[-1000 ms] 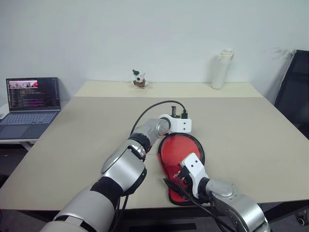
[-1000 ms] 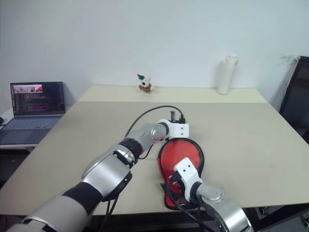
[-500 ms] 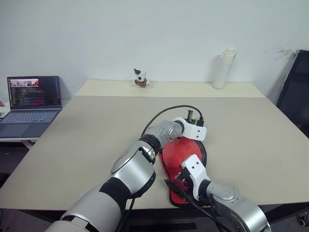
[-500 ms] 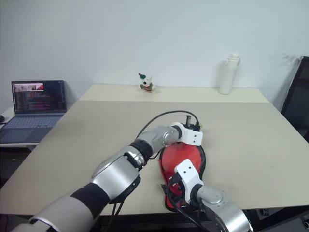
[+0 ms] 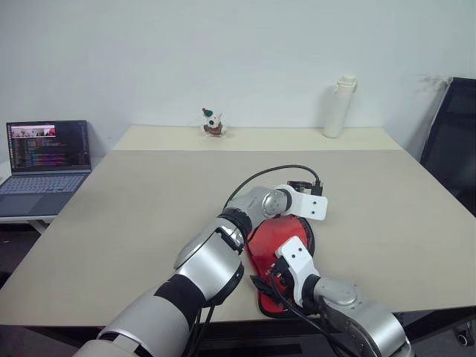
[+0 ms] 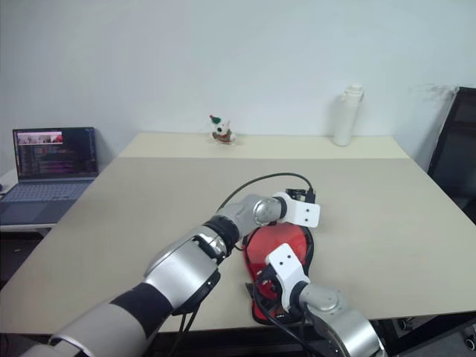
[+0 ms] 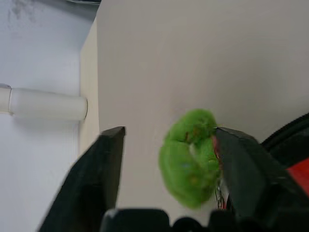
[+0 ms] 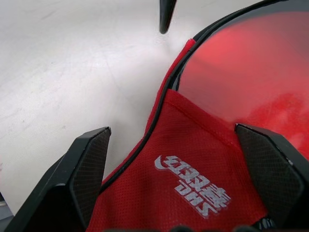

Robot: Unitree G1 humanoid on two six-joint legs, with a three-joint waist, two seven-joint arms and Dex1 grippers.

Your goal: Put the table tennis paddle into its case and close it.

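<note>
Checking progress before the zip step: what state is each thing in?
table tennis paddle: lying in the case, red face exposed.
case: unzipped, lying flat.
left gripper: open.
green ball: between the left gripper's fingers.
right gripper: open, above the case.
laptop: open, screen lit.
bottle: upright.

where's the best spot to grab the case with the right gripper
Probably the narrow mesh end of the case, by the white logo, coming from the table's near edge: it lies flat between the open right gripper's fingers.
</note>
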